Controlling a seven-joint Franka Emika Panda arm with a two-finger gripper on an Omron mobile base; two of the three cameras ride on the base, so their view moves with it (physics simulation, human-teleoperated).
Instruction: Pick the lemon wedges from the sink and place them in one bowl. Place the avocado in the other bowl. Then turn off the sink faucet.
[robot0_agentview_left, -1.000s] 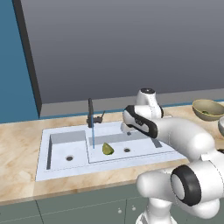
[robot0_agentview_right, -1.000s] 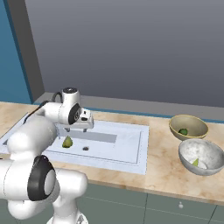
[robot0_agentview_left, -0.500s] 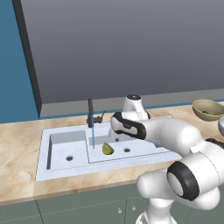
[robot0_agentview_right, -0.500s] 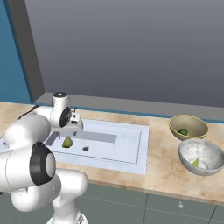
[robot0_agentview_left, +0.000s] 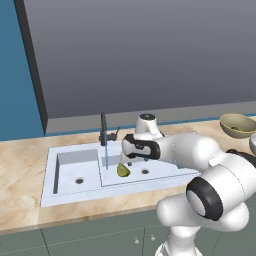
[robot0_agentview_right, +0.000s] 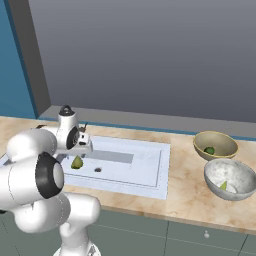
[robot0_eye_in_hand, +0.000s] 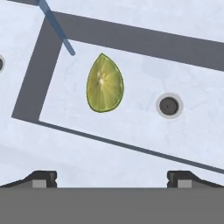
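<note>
A larger yellow-green lemon wedge (robot0_eye_in_hand: 104, 84) lies cut side up in the long basin of the sink (robot0_agentview_left: 70, 190), left of the dark drain (robot0_eye_in_hand: 169, 105). My gripper (robot0_eye_in_hand: 112, 179) hangs open just above it, its fingertips (robot0_eye_in_hand: 43, 178) wide apart with nothing between them. From the base views the gripper (robot0_agentview_left: 130, 160) (robot0_agentview_right: 79, 151) sits above and a little to the side of the wedge (robot0_agentview_left: 123, 170) (robot0_agentview_right: 76, 162). The dark avocado (robot0_agentview_right: 210, 150) rests in the olive bowl (robot0_agentview_right: 216, 139). A small pale wedge (robot0_agentview_right: 223, 186) lies in the grey bowl (robot0_agentview_right: 235, 172). The dark faucet (robot0_agentview_left: 104, 129) runs a thin blue stream (robot0_agentview_left: 106, 156).
The two bowls stand on the marbled counter (robot0_agentview_right: 185, 195) to the right of the sink (robot0_agentview_right: 150, 172). A smaller square basin (robot0_agentview_left: 75, 167) with its own drain lies left of the faucet. A grey wall rises behind the counter.
The arm has swung left along the sink and the hand has come down near the lemon wedge. The jaws stayed open; the wedge has not moved.
</note>
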